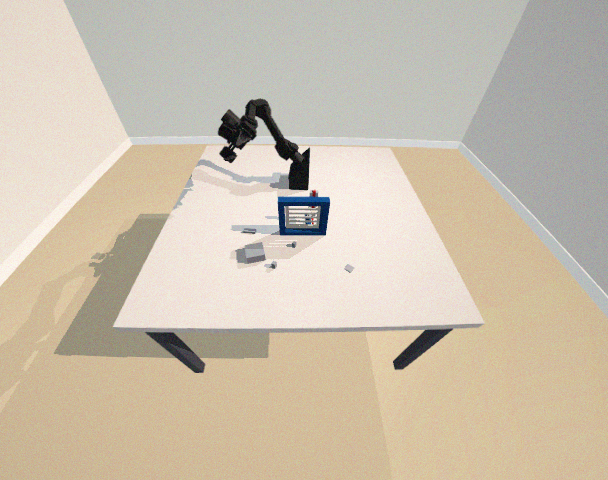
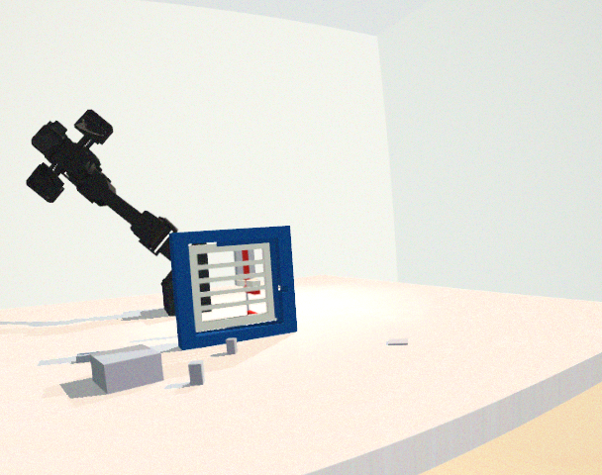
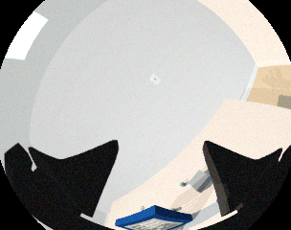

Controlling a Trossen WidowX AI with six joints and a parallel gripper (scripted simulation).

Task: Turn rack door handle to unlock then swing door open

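The blue rack frame (image 1: 281, 217) (image 2: 286, 307) (image 3: 136, 217) stands upright on the table (image 1: 294, 299) (image 2: 342, 409). The pale barred door (image 1: 287, 217) (image 2: 268, 291) looks set inside the frame, with no clear swing visible; its exact angle is hard to tell. A red upright piece (image 1: 313, 194) (image 2: 245, 260) with grey beside it shows behind the frame, on the arm's side. It looks like the handle; its turn cannot be read. My gripper (image 1: 229, 136) (image 2: 69, 154) (image 3: 161, 146) is wide open and empty, high above the table, to the left of the frame in the top and exterior views, touching nothing.
A grey block (image 1: 251, 253) (image 2: 127, 370) (image 3: 200, 181) lies on the far side of the frame from the arm base (image 1: 299, 173). Small grey pieces (image 1: 293, 244) (image 1: 272, 265) stand near it. A flat piece (image 1: 348, 268) (image 2: 397, 341) lies farther right.
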